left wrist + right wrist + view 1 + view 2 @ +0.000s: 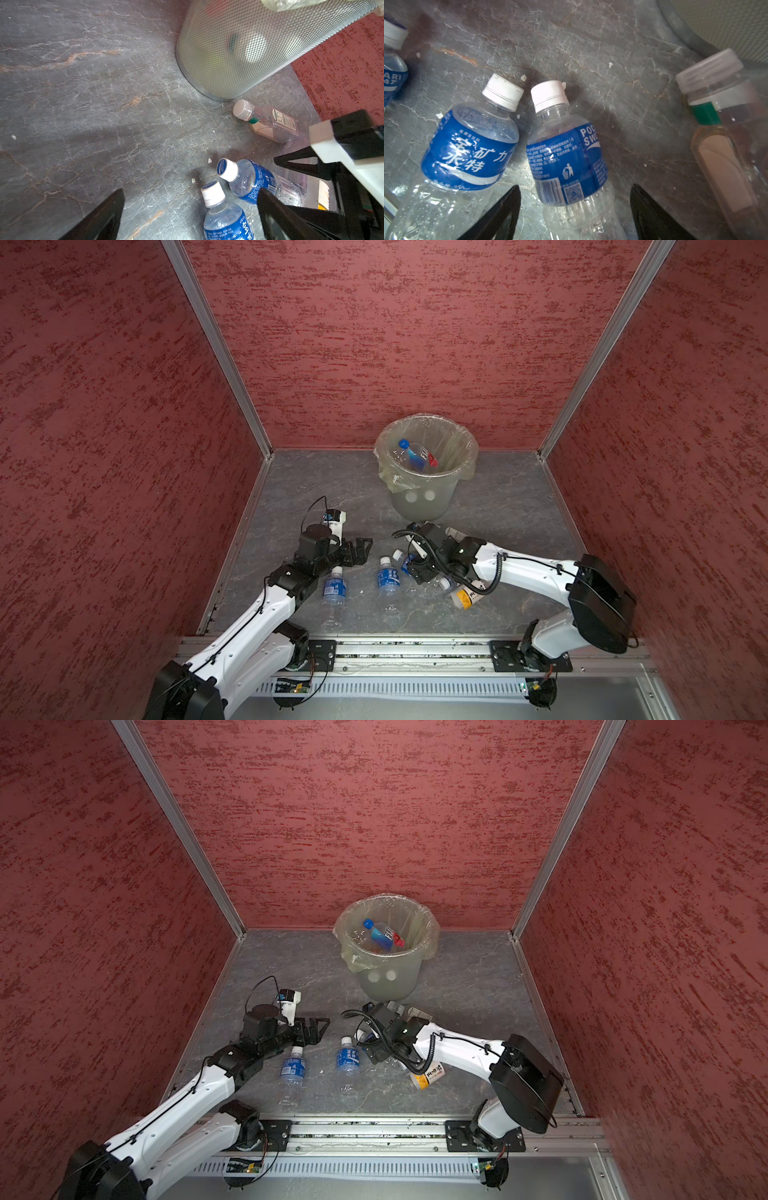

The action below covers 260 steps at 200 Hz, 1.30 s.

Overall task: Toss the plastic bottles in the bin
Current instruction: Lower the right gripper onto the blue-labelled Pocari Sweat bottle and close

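Left gripper [365, 549] jaws wide apart, empty, above bench [503, 506]; right gripper [575, 190] jaws apart, straddling lying blue-label bottle [566, 158], not clamped; bin [420, 506] holds blue-capped bottle [412, 454].

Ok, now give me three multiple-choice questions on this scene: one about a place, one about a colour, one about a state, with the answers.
1. Where does the bin stand?
A. Near the back wall
B. Against the front rail
C. Beside the left arm's base

2. What colour is the cap of the blue-labelled bottle in the bin?
A. Red
B. White
C. Blue

3. What state is the left gripper in?
A. Shut on a bottle
B. Open, gripping nothing
C. Down inside the bin

Answers:
1 A: in both top views it stands just before the far wall.
2 C: the cap shows blue above the label.
3 B: the left wrist view shows its fingers wide apart.
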Tool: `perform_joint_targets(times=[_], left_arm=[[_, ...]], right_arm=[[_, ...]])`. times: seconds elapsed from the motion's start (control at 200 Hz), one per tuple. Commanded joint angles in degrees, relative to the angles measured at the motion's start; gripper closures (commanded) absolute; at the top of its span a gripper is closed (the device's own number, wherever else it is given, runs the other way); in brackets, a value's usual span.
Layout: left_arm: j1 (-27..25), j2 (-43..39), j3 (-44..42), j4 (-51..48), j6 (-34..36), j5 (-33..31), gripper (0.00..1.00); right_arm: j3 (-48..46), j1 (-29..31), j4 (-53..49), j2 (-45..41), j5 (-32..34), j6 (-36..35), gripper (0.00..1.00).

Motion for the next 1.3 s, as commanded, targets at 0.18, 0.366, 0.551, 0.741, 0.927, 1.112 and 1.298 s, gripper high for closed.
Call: perform_joint_targets(times=[0.18,0.366,0.551,0.741,0.927,1.112,1.298], left_arm=[[0.5,0.23,-2.48,2.96,-1.27,1.26,0.01],[0.6,0.11,-3.04,2.97,-1.65,1.34,0.01],[0.86,-0.25,-3.17,2.59,-1.64,1.54,0.01],[1.04,-0.32,-3.25,2.55,-1.7,1.61,0.01],[1.14,0.37,-2.82,2.03,-1.78,2.29,0.01],[1.14,-0.34,-2.74,1.24,-1.88,2.37,0.01],[1.12,-1.09,-2.23,-0.16,-2.06,2.54,0.01]], right_arm=[[3.78,0.68,-2.57,3.22,2.73,-1.59,0.21],[5.44,0.76,-3.63,6.27,2.83,-2.41,0.26],[6.93,0.86,-4.46,8.68,3.26,-3.24,0.29],[7.86,0.9,-4.58,10.41,4.39,-3.56,0.32],[8.09,0.86,-4.45,12.2,4.26,-3.92,0.3],[7.48,0.86,-3.54,12.07,4.66,-3.78,0.33],[5.98,0.86,-1.98,7.49,6.29,-3.4,0.4]])
